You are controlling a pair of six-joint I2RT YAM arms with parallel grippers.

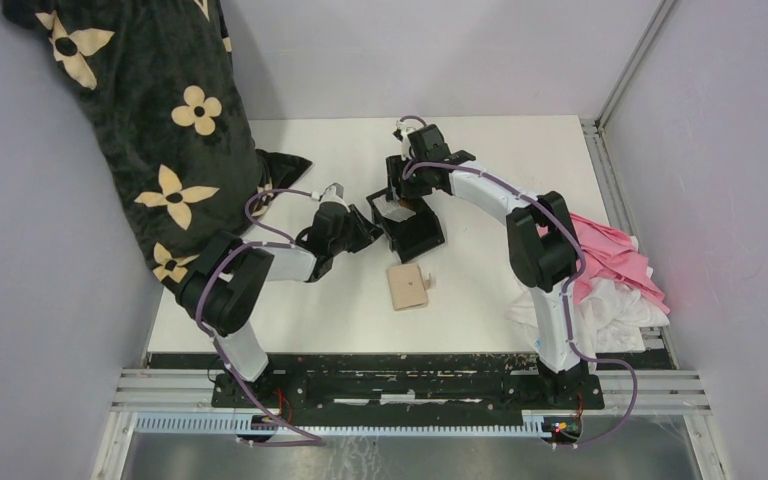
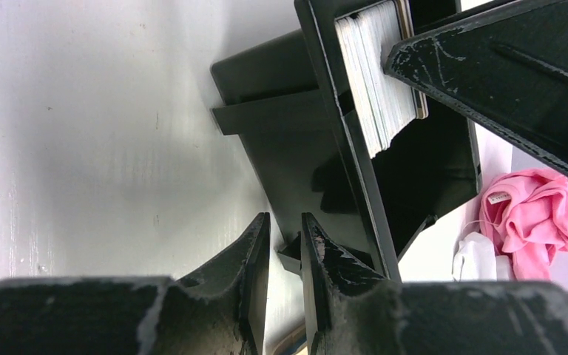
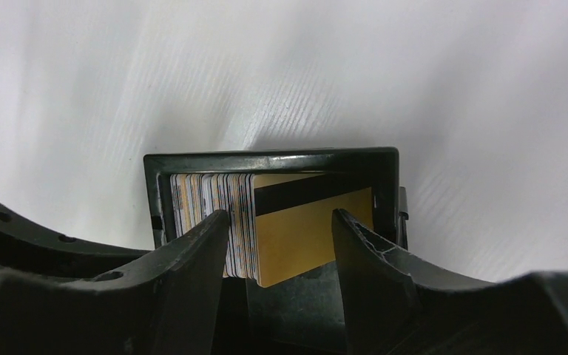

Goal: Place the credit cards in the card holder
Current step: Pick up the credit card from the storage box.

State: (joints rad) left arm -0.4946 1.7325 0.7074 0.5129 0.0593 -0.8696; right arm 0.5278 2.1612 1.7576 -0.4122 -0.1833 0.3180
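The tan card holder (image 1: 409, 286) lies shut on the white table, near of the black two-compartment tray (image 1: 422, 232). A stack of credit cards (image 3: 207, 196) stands on edge in the tray's far compartment, with a golden-yellow card (image 3: 303, 237) on its right face. My right gripper (image 3: 279, 214) is open over that compartment, with the yellow card and part of the stack between its fingers; it also shows in the top view (image 1: 400, 195). My left gripper (image 2: 285, 222) is at the tray's left corner (image 2: 296, 155), jaws nearly together on the tray's edge.
A black flower-patterned blanket (image 1: 150, 120) hangs at the far left. Pink cloth (image 1: 615, 255) and white cloth (image 1: 600, 315) lie at the table's right edge. Grey walls stand on three sides.
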